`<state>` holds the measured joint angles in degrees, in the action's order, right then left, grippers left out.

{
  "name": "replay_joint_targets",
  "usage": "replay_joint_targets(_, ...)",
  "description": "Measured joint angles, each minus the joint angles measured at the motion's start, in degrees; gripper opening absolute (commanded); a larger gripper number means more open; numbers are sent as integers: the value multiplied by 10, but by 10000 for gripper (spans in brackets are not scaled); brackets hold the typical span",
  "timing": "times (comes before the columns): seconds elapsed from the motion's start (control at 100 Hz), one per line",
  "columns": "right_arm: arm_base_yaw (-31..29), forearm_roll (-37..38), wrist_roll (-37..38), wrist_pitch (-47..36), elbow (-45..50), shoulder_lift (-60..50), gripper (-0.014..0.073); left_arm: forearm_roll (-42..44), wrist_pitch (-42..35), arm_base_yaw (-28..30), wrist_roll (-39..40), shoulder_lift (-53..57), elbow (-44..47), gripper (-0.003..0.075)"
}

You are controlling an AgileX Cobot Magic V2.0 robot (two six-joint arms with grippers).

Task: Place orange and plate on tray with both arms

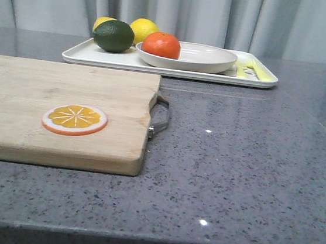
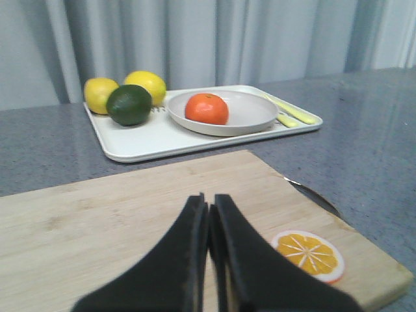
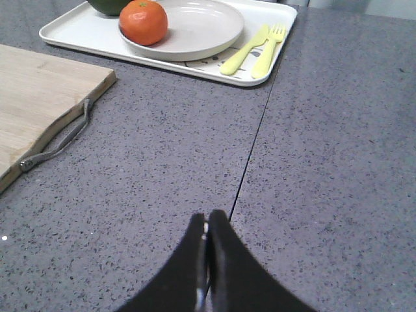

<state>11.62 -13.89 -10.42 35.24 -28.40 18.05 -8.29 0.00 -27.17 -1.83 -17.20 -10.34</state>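
Note:
The orange [image 1: 161,44] lies in the off-white plate [image 1: 208,61], which stands on the white tray [image 1: 76,54] at the back of the table. They also show in the left wrist view, orange [image 2: 207,108], plate [image 2: 250,110], tray [image 2: 136,140], and in the right wrist view, orange [image 3: 143,21], plate [image 3: 201,26], tray [image 3: 78,29]. My left gripper [image 2: 208,203] is shut and empty above the wooden cutting board [image 2: 97,214]. My right gripper [image 3: 208,218] is shut and empty above the bare grey table [image 3: 312,162]. Neither gripper shows in the front view.
Two lemons [image 1: 144,29] and a dark green fruit [image 1: 114,36] sit on the tray's left part. A yellow fork and knife [image 3: 253,49] lie on its right part. The cutting board [image 1: 46,109] with a metal handle [image 1: 160,117] carries an orange slice disc [image 1: 75,119].

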Motion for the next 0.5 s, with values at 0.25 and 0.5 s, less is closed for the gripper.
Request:
replay_joint_targets(0.25, 0, 0, 0, 0, 0, 0, -68, 0, -20, 100, 0, 77, 56, -20)
replay_joint_targets(0.5, 0, 0, 0, 0, 0, 0, -68, 0, -18, 202, 0, 147, 104, -20)
